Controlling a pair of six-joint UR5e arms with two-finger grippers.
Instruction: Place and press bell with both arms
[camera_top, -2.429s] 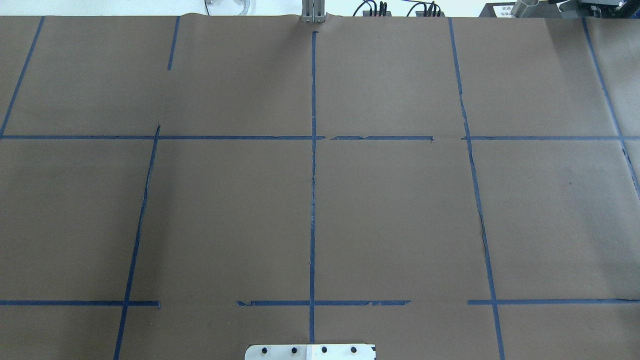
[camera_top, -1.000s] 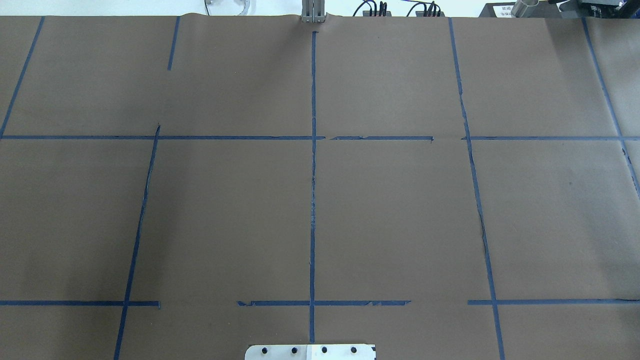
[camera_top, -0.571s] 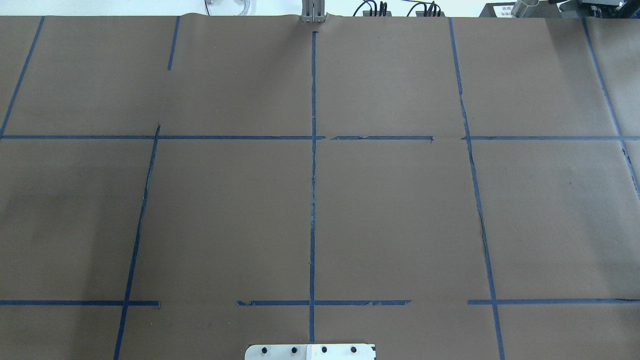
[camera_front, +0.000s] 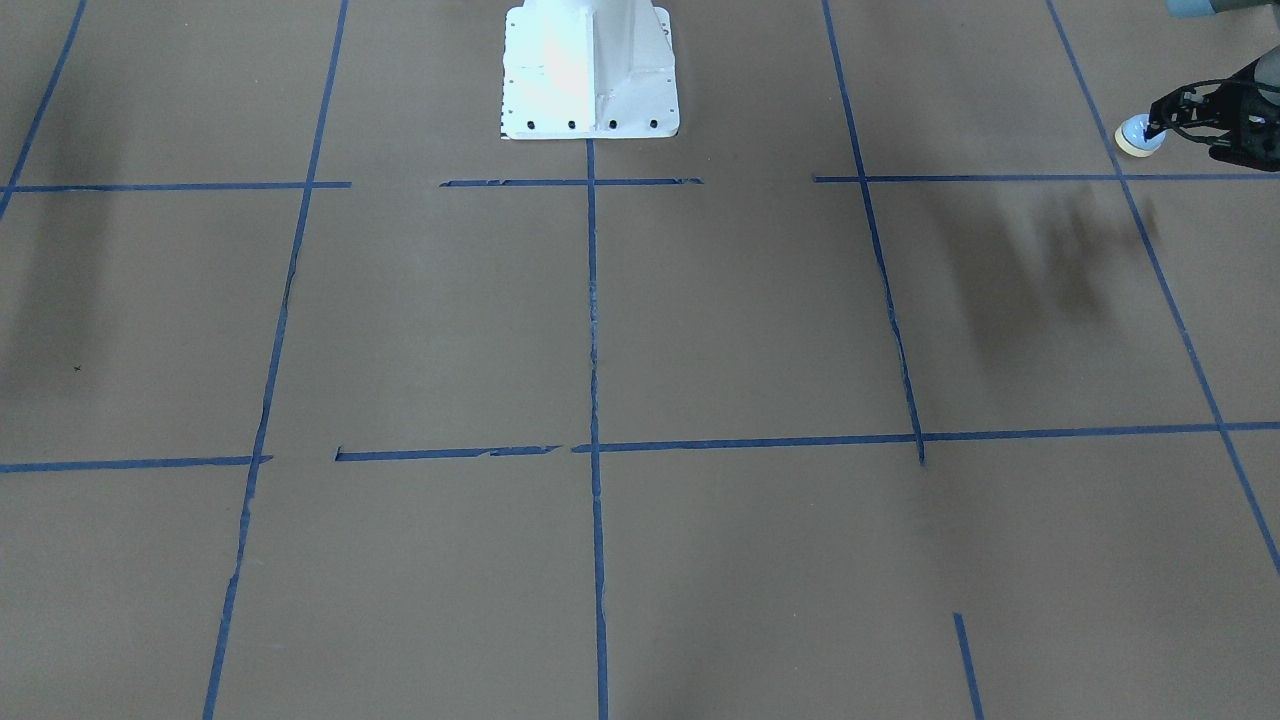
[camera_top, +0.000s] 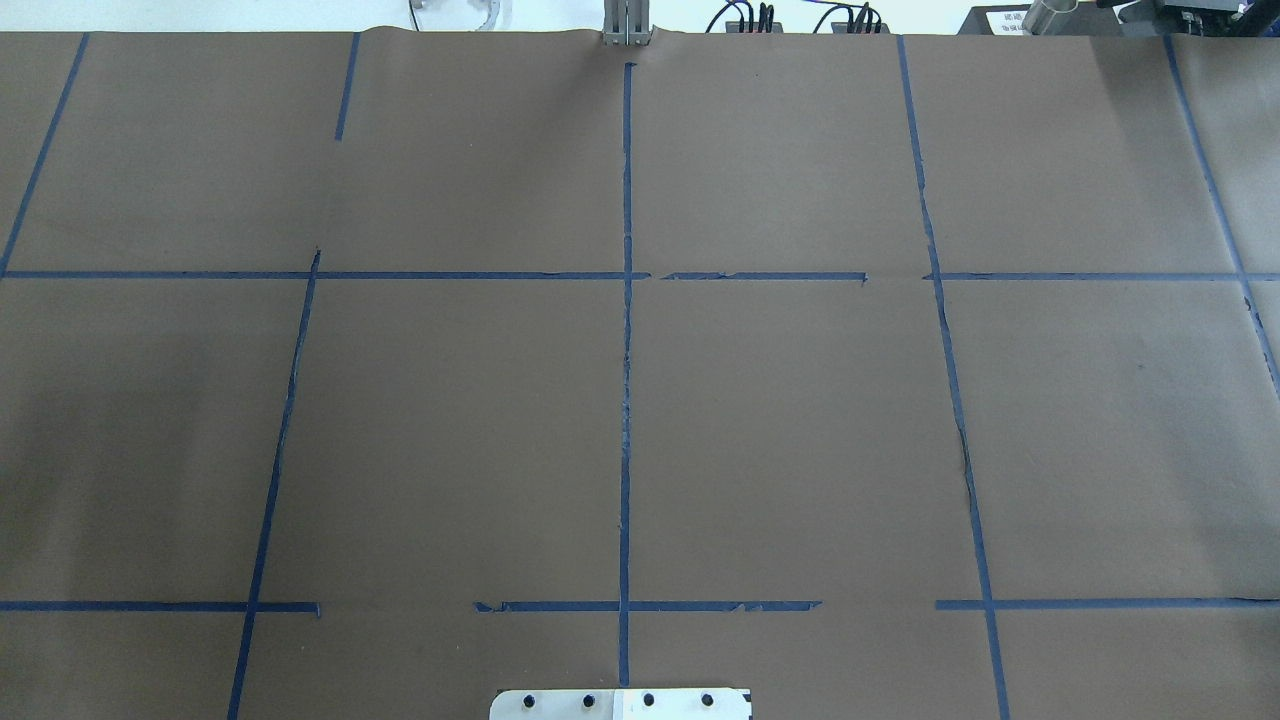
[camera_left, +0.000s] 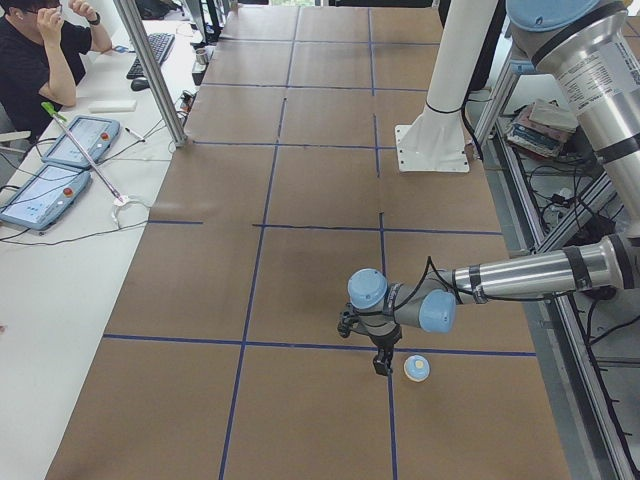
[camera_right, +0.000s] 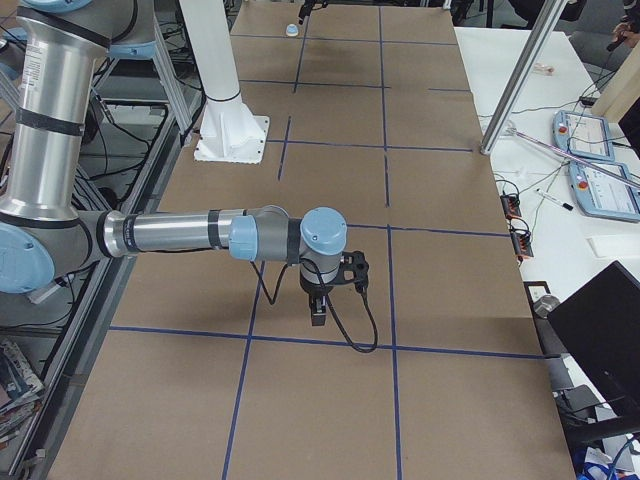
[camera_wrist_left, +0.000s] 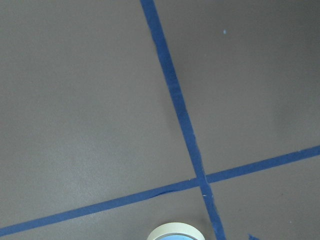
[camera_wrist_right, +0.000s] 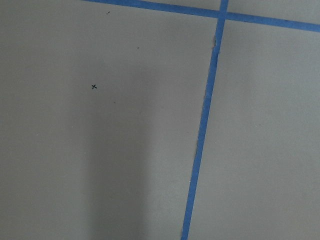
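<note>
The bell (camera_front: 1138, 136), light-blue dome on a cream base, stands on the brown table near a crossing of blue tape lines. It also shows in the exterior left view (camera_left: 417, 368), far off in the exterior right view (camera_right: 291, 30), and as a cream rim at the bottom edge of the left wrist view (camera_wrist_left: 175, 233). My left gripper (camera_front: 1160, 124) hangs right beside it, fingers pointing down (camera_left: 383, 364). It is open; I cannot tell whether it touches the bell. My right gripper (camera_right: 318, 314) hovers over bare table, far from the bell. I cannot tell its state. The overhead view shows no arm and no bell.
The white pedestal base (camera_front: 590, 70) stands at the robot's side of the table. An operator (camera_left: 40, 60), tablets (camera_left: 60, 170) and a metal post (camera_left: 150, 70) are along the far side. Blue tape lines grid the brown table (camera_top: 800, 420).
In the overhead view only a faint shadow on the table's left side has deepened and shifted. No arm or bell has come into that view.
</note>
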